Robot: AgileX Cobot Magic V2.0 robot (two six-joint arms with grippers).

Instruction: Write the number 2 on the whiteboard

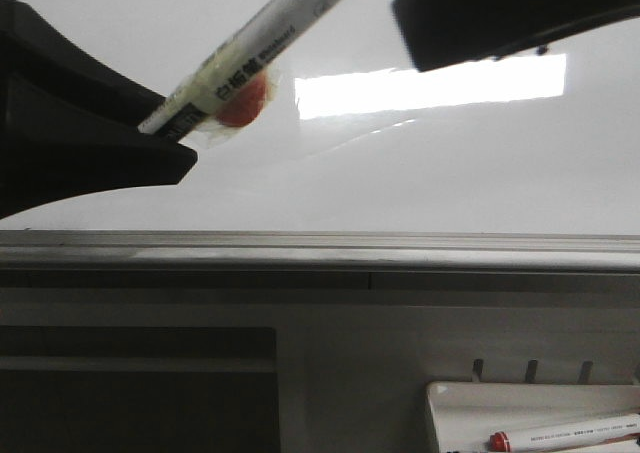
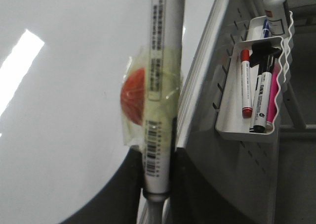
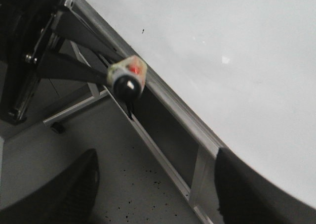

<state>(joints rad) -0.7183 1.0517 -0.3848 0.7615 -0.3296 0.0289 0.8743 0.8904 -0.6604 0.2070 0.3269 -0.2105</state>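
Note:
The whiteboard (image 1: 400, 173) is glossy white with a bright rectangular reflection and a grey metal edge strip (image 1: 320, 248). The number 2 is out of view in every view. My left gripper (image 1: 150, 133) is shut on a white whiteboard marker (image 1: 250, 43) with a red ball taped to its barrel. In the left wrist view the marker (image 2: 160, 85) runs straight out from the shut left gripper (image 2: 158, 184) over the whiteboard (image 2: 64, 110). Its tip is out of frame. My right gripper (image 3: 155, 184) is open and empty beside the board's edge; it shows in the front view (image 1: 500, 18) at the top.
A small white tray (image 2: 247, 110) hangs on the panel below the board's edge, holding a red-capped marker (image 2: 245, 85), a black marker (image 2: 261, 100) and others. The same tray (image 1: 450, 403) shows at the front view's lower right. A speckled grey floor (image 3: 148, 184) lies under the right gripper.

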